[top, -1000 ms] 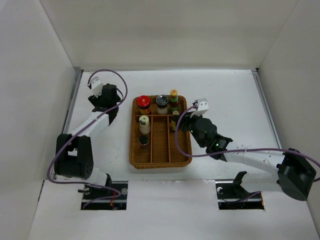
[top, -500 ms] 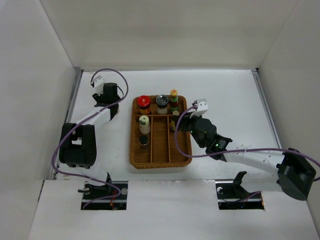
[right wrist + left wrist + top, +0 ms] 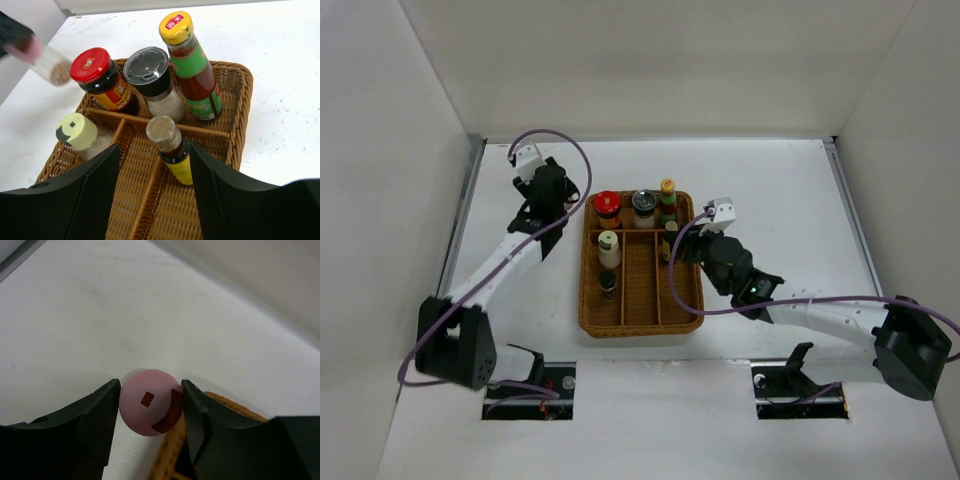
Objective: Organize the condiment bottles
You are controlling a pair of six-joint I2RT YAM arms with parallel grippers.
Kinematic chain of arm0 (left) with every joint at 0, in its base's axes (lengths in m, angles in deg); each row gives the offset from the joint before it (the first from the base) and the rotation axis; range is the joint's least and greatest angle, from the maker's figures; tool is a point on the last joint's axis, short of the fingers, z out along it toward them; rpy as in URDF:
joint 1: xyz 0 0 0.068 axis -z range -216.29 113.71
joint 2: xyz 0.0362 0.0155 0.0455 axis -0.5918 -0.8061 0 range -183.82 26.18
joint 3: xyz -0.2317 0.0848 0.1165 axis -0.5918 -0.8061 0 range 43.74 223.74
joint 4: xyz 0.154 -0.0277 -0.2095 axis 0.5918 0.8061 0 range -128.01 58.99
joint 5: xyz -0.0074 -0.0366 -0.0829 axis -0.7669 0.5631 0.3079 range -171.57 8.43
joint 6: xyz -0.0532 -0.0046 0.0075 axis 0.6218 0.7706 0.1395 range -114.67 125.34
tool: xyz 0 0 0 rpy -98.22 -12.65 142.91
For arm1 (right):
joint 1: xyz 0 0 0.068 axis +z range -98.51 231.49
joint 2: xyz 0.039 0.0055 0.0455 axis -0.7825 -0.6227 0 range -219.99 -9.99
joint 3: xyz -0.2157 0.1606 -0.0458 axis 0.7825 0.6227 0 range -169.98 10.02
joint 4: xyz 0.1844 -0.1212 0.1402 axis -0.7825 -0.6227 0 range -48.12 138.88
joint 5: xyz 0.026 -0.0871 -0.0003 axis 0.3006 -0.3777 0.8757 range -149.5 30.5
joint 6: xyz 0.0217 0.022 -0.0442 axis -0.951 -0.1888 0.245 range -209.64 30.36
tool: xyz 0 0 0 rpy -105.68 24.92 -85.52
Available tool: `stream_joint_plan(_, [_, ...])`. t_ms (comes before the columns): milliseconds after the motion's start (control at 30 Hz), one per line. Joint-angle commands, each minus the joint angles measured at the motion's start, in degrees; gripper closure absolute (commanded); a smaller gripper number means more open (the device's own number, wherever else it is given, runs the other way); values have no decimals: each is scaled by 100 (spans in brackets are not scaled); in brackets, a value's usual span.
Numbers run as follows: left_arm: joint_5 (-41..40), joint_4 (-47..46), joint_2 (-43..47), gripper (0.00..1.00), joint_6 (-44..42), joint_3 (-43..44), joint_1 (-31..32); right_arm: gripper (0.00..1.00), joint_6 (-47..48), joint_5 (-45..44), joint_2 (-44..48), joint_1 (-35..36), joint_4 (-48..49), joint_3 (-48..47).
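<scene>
My left gripper (image 3: 563, 193) is shut on the pink-lidded jar (image 3: 150, 401) and holds it above the table by the wicker tray's far left corner; the jar also shows blurred in the right wrist view (image 3: 44, 60). In the tray (image 3: 640, 328) stand the red-lidded jar (image 3: 607, 203), the black-lidded jar (image 3: 643, 204), the yellow-capped bottle (image 3: 667, 193), the pale-green-lidded jar (image 3: 609, 244) and a small dark bottle (image 3: 607, 284). My right gripper (image 3: 156, 167) is open, its fingers apart on either side of a small brown-capped bottle (image 3: 169, 142) with a yellow label.
The tray's wicker dividers (image 3: 150, 125) separate the compartments; the middle front compartment holds no bottles. White walls close in the table at the left, back and right. A purple cable loops over each arm.
My left arm has swung right and nearer the tray's far left corner, carrying the pink-lidded jar. The right arm has not moved.
</scene>
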State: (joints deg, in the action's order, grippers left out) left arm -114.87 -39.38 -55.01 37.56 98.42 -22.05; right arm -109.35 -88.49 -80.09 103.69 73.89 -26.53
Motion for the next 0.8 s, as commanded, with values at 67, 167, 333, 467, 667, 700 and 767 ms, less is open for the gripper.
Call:
stream_joint_plan(67, [-659,-75,1639,66,-567,69,1013,38,28,-62,49,22,346,-18])
stream_joint_plan(167, [-888,162,2167,65,-867,175,1576,38,11,-71,120,-22,372,34])
stream_joint_plan(333, [-1003,672,2783,65,-991,316,2691,38,-16,-124,260,-66,390,96])
stream_joint_plan(467, [-924,962,2802,65,-718,228,3579,38,-60,-159,445,-127,442,192])
stream_joint_plan(667, [-925,981,2425,65,-385,35,4179,38,-183,-194,752,-294,592,394])
stream_joint_plan(700, [-907,963,2319,65,-349,17,4205,38,-218,-194,788,-338,610,421])
stream_joint_plan(767, [-889,910,2073,65,-340,-62,4232,38,-306,-142,858,-400,575,456])
